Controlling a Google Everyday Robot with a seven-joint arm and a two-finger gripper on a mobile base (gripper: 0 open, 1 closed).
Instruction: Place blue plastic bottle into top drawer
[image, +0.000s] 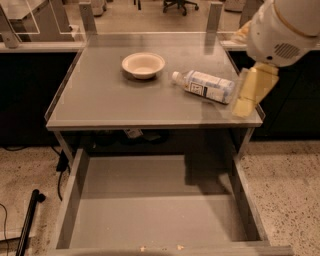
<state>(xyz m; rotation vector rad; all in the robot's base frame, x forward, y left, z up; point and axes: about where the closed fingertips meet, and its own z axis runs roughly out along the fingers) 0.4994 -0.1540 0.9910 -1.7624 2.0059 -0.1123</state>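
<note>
The blue plastic bottle (206, 86) lies on its side on the right front part of the desk (112, 97), outside the top drawer (160, 217). It is 1 small clear bottle with a bluish tint, a white cap that points left toward the bowl (143, 64), and a white-and-blue label with dark print too small to read. The gripper (251, 93), cream-yellow, hangs over the right edge of the desk, just beside the base end of the bottle; contact with the bottle cannot be confirmed, and the jaws are released. The white arm housing (284, 30) above it is cut off by the top and right edges. The drawer is pulled out below the desk, its flat grey bottom bare, its front edge partly cut off at the bottom. Count: 1 bottle, 1 cream round bowl, 1 open drawer, 1 gripper.
</note>
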